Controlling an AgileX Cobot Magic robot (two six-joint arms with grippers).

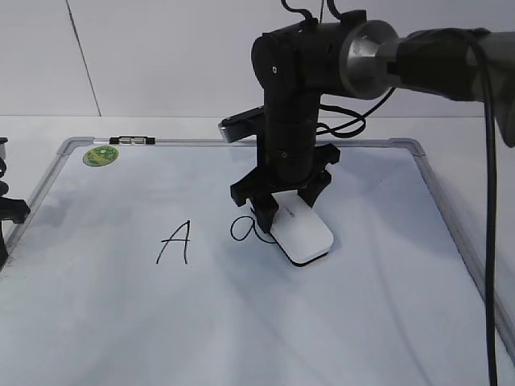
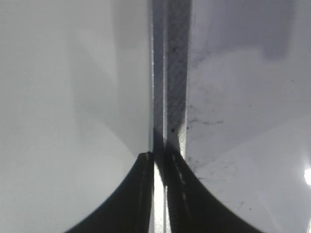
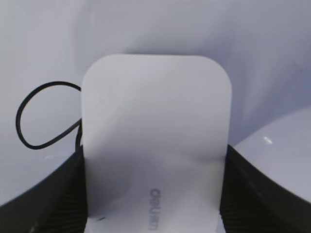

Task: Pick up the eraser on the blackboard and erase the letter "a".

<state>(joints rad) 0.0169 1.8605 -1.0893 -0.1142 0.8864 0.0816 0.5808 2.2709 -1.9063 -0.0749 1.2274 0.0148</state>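
The white eraser (image 1: 302, 233) lies flat on the blackboard (image 1: 241, 322), a white dry-erase board with a silver frame. My right gripper (image 1: 282, 211) is shut on the eraser's far end. In the right wrist view the eraser (image 3: 155, 141) fills the space between both jaws (image 3: 154, 194). The letter "a" (image 1: 244, 229) sits just left of the eraser, its tail partly hidden by the gripper; its loop shows in the right wrist view (image 3: 41, 116). My left gripper (image 2: 159, 160) is shut and empty over the board's left frame (image 2: 170, 73).
A capital "A" (image 1: 175, 241) is drawn left of the letter "a". A round green sticker (image 1: 100, 155) and a small black-and-silver clip (image 1: 135, 141) sit at the board's far left corner. The left arm (image 1: 6, 211) stands at the board's left edge.
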